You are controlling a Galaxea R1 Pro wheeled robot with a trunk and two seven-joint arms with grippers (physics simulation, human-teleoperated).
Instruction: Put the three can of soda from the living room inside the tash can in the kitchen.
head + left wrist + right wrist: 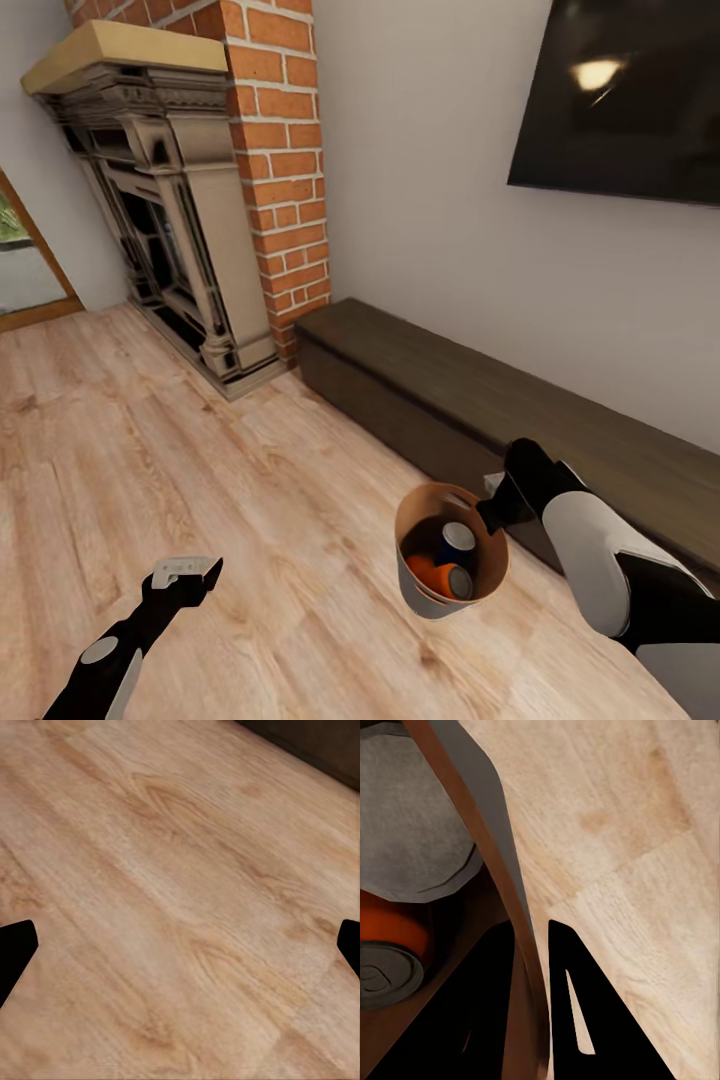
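Bin rim in R claw, near cabinet edge.

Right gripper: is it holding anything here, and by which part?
Yes. The right gripper is shut on the tan, round tapered trash bin, pinching its rim wall, one finger inside and one outside. Orange soda cans lie inside the bin.

The head camera is looking down from high over the warm wood-plank floor toward the red brick fireplace. The left wrist camera is facing that floor closely. The right wrist camera is sitting tight against the tan tapered bin's rim, sharing bin and floor with the head view.
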